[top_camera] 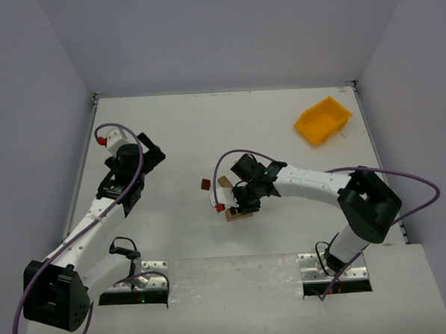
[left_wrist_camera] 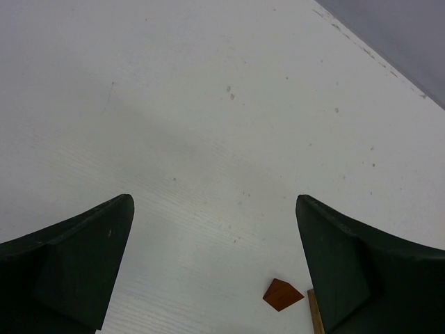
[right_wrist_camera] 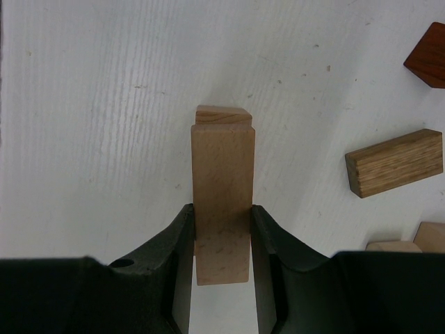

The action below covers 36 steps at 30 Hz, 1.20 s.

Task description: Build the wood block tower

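My right gripper [right_wrist_camera: 222, 209] is shut on a pale tan oblong block [right_wrist_camera: 222, 174], held lengthwise over another tan block [right_wrist_camera: 223, 114] whose far end peeks out beneath it. I cannot tell whether the two touch. In the top view this gripper [top_camera: 245, 202] hovers at the table's middle, over a tan block [top_camera: 238, 216]. An oak-grained oblong block [right_wrist_camera: 393, 162] and a dark reddish-brown block [right_wrist_camera: 427, 56] lie to the right. My left gripper [left_wrist_camera: 214, 202] is open and empty over bare table, far left of the blocks [top_camera: 149, 152]. The reddish block [left_wrist_camera: 282, 294] lies near its right finger.
A yellow plastic bin [top_camera: 322, 119] sits at the back right. Two more pale block tops [right_wrist_camera: 417, 240] show at the right wrist view's lower right. The reddish block [top_camera: 204, 184] and a tan block [top_camera: 224, 182] lie just left of the right gripper.
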### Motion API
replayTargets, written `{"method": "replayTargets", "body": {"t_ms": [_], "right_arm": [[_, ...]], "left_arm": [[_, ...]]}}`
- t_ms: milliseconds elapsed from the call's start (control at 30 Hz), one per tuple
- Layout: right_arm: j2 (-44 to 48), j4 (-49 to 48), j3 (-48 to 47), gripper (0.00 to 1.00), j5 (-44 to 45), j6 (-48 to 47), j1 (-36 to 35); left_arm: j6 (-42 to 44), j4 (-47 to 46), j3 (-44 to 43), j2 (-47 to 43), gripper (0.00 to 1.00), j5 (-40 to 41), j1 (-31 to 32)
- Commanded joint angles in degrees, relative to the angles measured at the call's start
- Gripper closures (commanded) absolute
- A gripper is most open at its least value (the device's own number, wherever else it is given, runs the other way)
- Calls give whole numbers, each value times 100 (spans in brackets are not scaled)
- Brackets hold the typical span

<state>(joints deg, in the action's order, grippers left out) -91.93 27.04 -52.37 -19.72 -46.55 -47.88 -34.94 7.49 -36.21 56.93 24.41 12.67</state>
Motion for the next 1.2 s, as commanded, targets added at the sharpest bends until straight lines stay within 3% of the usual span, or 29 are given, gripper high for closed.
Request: {"method": "replayTargets", "body": {"t_ms": [0, 1167], "right_arm": [[-56, -127, -251, 73, -80, -94, -64], [-106, -240, -264, 64, 85, 104, -127]], "left_arm": [[57, -292, -6, -38, 0, -18, -36], [41, -327, 36, -62, 0, -7, -38]]}}
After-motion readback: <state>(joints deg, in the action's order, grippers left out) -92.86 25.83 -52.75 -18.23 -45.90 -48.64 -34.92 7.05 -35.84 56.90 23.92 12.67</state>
